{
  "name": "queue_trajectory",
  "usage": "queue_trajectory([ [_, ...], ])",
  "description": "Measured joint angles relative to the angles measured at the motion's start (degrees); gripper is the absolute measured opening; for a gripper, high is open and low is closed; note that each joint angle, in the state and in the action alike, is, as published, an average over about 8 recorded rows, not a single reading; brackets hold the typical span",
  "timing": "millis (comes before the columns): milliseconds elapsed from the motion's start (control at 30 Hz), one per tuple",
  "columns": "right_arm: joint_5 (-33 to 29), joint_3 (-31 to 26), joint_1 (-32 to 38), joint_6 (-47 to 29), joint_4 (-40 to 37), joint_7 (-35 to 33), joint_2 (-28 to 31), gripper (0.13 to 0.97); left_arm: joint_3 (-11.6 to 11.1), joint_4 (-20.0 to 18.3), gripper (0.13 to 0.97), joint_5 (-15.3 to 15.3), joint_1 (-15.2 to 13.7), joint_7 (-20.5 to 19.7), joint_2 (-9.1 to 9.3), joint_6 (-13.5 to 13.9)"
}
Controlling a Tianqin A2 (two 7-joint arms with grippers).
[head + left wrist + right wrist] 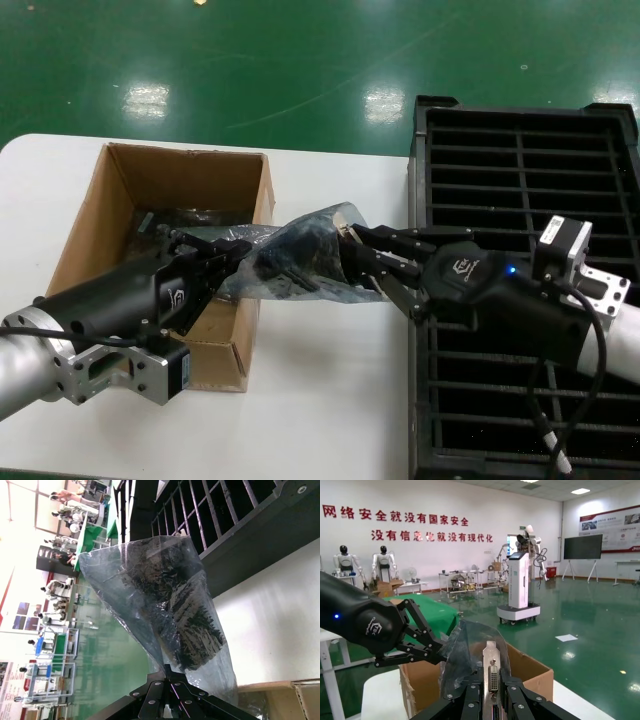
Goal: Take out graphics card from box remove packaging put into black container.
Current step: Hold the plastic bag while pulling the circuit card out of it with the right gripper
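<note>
The graphics card (pixel 298 264) hangs in the air between the box (pixel 92 218) and the black container (pixel 520 160), still mostly inside the packaging (pixel 310 232), a crinkly translucent bag. My left gripper (pixel 238 264) is shut on the bag's end over the box's right wall; the left wrist view shows its gripper (pixel 167 672) pinching the packaging (pixel 150 570) with the dark card (pixel 172 597) inside. My right gripper (pixel 352 262) is shut on the card's silver bracket (pixel 491 652), which sticks out of the bag's open end in the right wrist view between that gripper (pixel 492 682).
The box and the black container stand on a white table (pixel 320 400), the container at its right edge. More dark bagged items (pixel 190 215) lie inside the box. Green floor lies beyond the table's far edge.
</note>
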Motion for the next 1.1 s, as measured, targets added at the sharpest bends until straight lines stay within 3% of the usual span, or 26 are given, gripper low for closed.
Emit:
queue_trajectory([
  [1100, 4.5, 3.6, -6.5, 1.9, 2.5, 0.0, 0.8, 0.187, 0.0, 0.0, 0.139, 0.0, 0.0, 0.0, 0.0, 0.0],
])
